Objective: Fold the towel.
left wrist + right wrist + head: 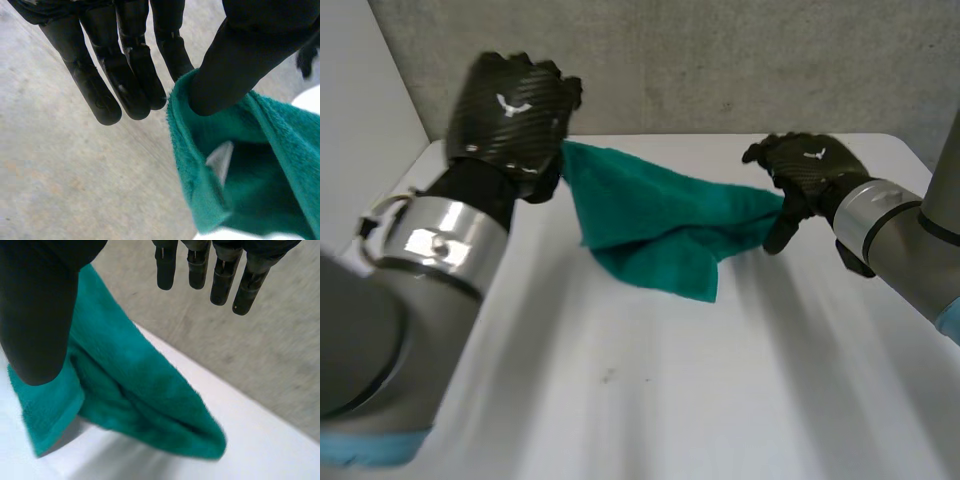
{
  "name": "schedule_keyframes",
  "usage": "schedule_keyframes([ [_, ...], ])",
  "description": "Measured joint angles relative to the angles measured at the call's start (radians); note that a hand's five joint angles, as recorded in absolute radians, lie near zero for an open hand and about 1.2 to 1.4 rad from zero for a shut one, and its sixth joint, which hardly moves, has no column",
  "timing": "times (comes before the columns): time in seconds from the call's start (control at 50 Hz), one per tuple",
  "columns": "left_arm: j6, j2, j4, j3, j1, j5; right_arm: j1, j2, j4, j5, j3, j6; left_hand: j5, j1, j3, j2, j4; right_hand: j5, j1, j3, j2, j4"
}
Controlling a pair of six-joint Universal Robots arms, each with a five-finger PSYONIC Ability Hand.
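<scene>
A teal towel (pixel 660 225) hangs from my left hand over the white table (pixel 650 400), its right end loose by my open right hand and its lower fold sagging toward the tabletop. My left hand (pixel 515 110) is raised high at the towel's left corner. In the left wrist view its thumb (pixel 235 65) presses the towel's edge (pixel 280 165) against the nearest of its straight fingers (pixel 130 75). My right hand (pixel 805 170) sits lower at the towel's right corner. In the right wrist view its thumb (pixel 40 315) lies against the cloth (pixel 140 390), while its straight fingers (pixel 220 275) stand clear of it.
A grey concrete wall (pixel 720 60) runs along the far edge of the table. Bare white tabletop lies in front of the towel and under both arms.
</scene>
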Motion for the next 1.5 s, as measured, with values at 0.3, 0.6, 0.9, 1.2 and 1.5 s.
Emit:
schedule_keyframes([
  [0.3,-0.009,0.33,-0.073,-0.041,-0.076,-0.001,-0.018,0.334,0.015,-0.199,-0.201,0.295,0.0,0.0,0.0,0.001,0.0,0.0,0.0,0.0,0.0,0.0],
  [0.6,-0.009,0.297,-0.071,-0.047,-0.034,-0.002,0.078,0.552,0.257,-0.4,-0.388,0.308,0.0,0.0,0.0,0.001,0.0,0.798,0.753,0.841,0.872,0.809],
  [0.9,-0.013,0.254,-0.065,-0.077,0.143,-0.001,0.028,0.141,0.065,-0.029,-0.377,0.065,0.0,0.0,0.001,0.001,0.0,0.922,0.796,0.966,0.953,0.954],
  [1.2,-0.018,0.043,-0.005,-0.138,0.232,-0.004,0.061,0.356,0.198,-0.009,-0.492,-0.016,0.0,0.0,0.001,0.001,0.0,0.299,0.274,0.325,0.318,0.308],
  [1.5,-0.004,-0.319,0.116,0.013,0.322,-0.012,0.177,-0.195,0.057,-0.08,0.364,0.007,0.0,0.0,0.001,0.002,0.0,0.199,0.2,0.235,0.236,0.209],
])
